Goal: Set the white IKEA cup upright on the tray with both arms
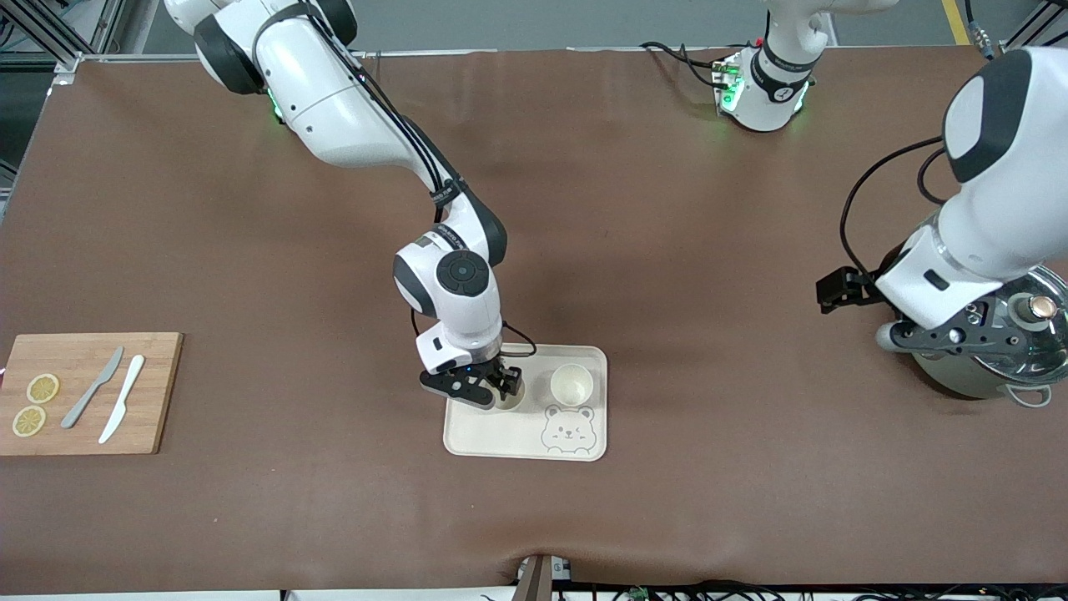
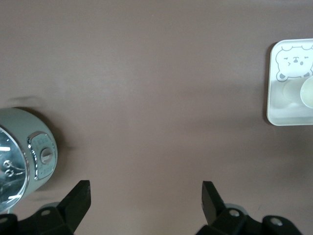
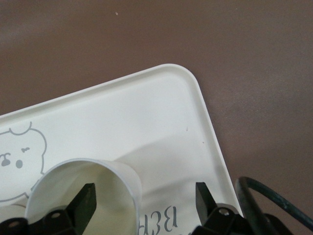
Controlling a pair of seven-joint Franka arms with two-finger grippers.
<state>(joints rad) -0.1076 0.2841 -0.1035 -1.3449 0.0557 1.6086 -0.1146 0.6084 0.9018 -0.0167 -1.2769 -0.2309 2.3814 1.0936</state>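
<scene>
The cream-white bear tray (image 1: 501, 438) lies mid-table. Two white cups stand upright on it: one (image 1: 571, 385) above the bear face, the other (image 1: 514, 401) beside it, toward the right arm's end. My right gripper (image 1: 499, 391) is down at this second cup. In the right wrist view the gripper (image 3: 144, 191) is open, with one finger inside the cup (image 3: 112, 196) and one outside, over the tray (image 3: 161, 117). My left gripper (image 2: 146, 188) is open and empty above bare table. The left arm (image 1: 943, 275) is moving by the cooker. The tray (image 2: 288, 110) also shows in the left wrist view.
A pale green cooker with a glass lid (image 1: 993, 367) stands at the left arm's end, also in the left wrist view (image 2: 29, 152). A wooden cutting board (image 1: 83, 426) with two lemon slices and two knives lies at the right arm's end.
</scene>
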